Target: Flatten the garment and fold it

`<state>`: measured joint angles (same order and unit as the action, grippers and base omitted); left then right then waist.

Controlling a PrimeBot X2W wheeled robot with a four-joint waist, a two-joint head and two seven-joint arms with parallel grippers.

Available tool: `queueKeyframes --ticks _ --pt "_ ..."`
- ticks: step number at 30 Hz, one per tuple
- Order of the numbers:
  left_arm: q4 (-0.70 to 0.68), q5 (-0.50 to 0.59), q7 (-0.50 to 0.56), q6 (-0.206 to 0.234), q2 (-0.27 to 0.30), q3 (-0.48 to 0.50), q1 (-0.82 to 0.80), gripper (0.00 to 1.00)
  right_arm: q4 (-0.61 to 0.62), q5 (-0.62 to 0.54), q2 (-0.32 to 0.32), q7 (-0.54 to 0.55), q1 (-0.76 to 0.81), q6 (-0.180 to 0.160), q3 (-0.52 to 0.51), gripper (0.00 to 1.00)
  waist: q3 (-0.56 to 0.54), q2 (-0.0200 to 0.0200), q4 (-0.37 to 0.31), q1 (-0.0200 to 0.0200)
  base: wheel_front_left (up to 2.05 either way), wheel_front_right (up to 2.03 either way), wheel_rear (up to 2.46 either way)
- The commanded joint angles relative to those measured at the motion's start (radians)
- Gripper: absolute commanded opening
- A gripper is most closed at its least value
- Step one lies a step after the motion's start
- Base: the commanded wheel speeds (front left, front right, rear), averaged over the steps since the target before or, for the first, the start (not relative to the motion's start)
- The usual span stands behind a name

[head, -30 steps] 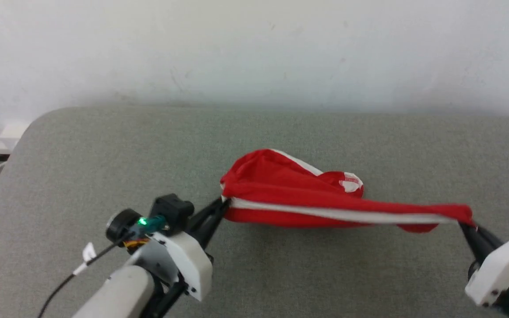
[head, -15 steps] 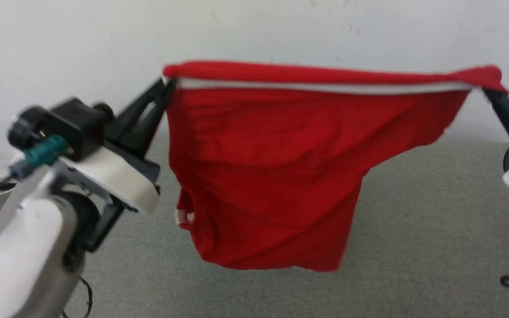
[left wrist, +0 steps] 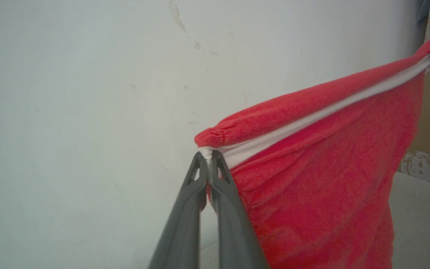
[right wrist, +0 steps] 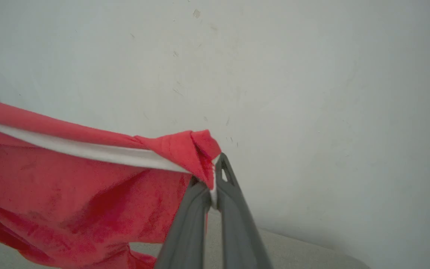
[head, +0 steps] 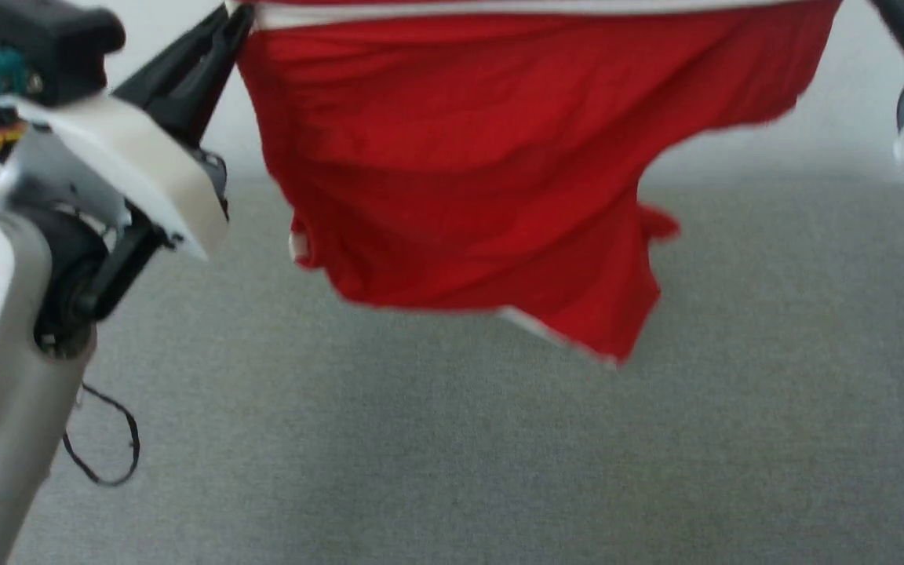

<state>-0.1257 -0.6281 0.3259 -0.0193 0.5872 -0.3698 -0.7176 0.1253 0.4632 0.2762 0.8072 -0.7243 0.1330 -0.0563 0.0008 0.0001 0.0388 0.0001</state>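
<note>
I've got the garment (head: 452, 157) hanging clear above the grey surface (head: 499, 455): white-striped edge taut on top, red body wrinkled, one hem corner lowest. Head view gives me that drape. Wrist views give the pinches: left gripper (left wrist: 208, 157) and right gripper (right wrist: 212, 179) each clamped tight on a stripe end.

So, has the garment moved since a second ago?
Yes, upward: the garment lay on the grey surface then; now it hangs above it, stretched between left hand and right hand.

The garment (head: 460, 157) hangs above the table (head: 421, 455), strung between the left gripper (left wrist: 208, 160) and the right gripper (right wrist: 213, 179), with the wall (left wrist: 88, 93) behind.
</note>
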Motion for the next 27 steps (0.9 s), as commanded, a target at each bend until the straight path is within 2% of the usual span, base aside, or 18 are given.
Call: queueKeyframes --ticks 1,8,14,21,27 --pt "0.023 -0.003 0.01 -0.011 -0.003 0.0 -0.043 0.0 -0.029 -0.016 0.018 -0.013 -0.051 -0.002 0.013 0.0 0.129 -0.0001 -0.038 -0.0001 0.0 0.0 0.0" --pt "0.238 0.021 0.017 -0.064 -0.044 -0.032 -0.284 0.0 -0.271 -0.101 0.058 -0.152 -0.359 -0.002 0.117 0.0 0.343 -0.0001 -0.102 -0.0001 0.0 0.0 0.0" --pt "0.46 0.068 -0.083 -0.083 -0.09 -0.035 -0.508 0.0 -0.506 -0.175 0.019 -0.318 -0.578 -0.002 0.143 0.0 0.466 -0.0001 -0.144 -0.0001 0.0 0.0 0.0" --pt "0.664 0.125 -0.242 -0.069 -0.146 -0.03 -0.687 0.0 -0.708 -0.242 -0.032 -0.501 -0.716 -0.002 0.131 0.0 0.542 -0.0001 -0.156 -0.0001 0.0 0.0 0.0" --pt "0.79 0.134 -0.361 -0.078 -0.189 -0.046 -0.698 0.0 -0.836 -0.258 -0.079 -0.621 -0.719 -0.002 0.123 0.0 0.541 -0.0001 -0.144 -0.0001 0.0 0.0 0.0"
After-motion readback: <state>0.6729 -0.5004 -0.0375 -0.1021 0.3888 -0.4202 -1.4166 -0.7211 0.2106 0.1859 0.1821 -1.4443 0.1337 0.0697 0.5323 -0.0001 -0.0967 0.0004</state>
